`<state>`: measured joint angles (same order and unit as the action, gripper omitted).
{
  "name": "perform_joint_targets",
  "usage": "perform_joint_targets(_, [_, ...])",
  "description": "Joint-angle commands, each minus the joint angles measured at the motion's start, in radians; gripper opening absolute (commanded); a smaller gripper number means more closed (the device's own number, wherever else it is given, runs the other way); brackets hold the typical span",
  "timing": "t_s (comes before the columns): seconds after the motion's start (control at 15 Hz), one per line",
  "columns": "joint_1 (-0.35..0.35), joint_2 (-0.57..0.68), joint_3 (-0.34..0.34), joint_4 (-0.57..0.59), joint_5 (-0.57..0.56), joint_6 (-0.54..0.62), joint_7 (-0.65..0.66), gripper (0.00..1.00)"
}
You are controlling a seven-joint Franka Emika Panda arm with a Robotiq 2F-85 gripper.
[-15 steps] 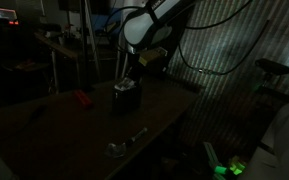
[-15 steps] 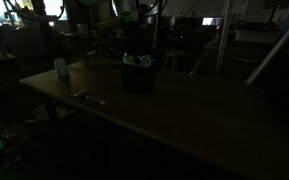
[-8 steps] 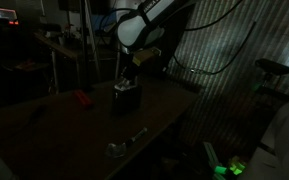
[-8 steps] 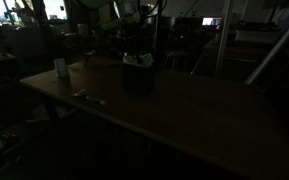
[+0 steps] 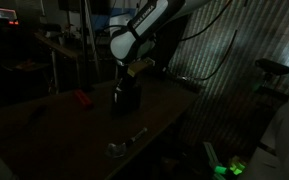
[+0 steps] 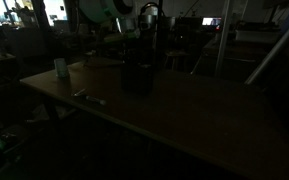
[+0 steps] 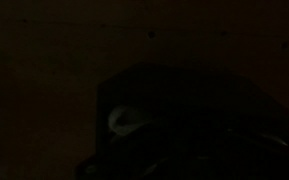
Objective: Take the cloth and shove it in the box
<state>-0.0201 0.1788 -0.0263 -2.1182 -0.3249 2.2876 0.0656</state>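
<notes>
Exterior view: gripper [image 5: 127, 77] at box [image 5: 127, 99], state indiscernible; red object [image 5: 80, 98], metal tool [image 5: 127, 140] nearby.

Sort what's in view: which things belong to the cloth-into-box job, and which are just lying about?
Job: dark box; pale cloth patch inside it, only dimly seen.
Lying about: small red object; silvery object; pale cup.

White arm [image 5: 141, 22], rounded glossy segments, darker bands at the joints
</notes>
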Motion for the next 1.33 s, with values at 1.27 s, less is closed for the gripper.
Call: perform_joint_targets(1.27, [0.006, -0.067, -0.010, 0.041, 0.056, -0.174, -0.057, 0.00])
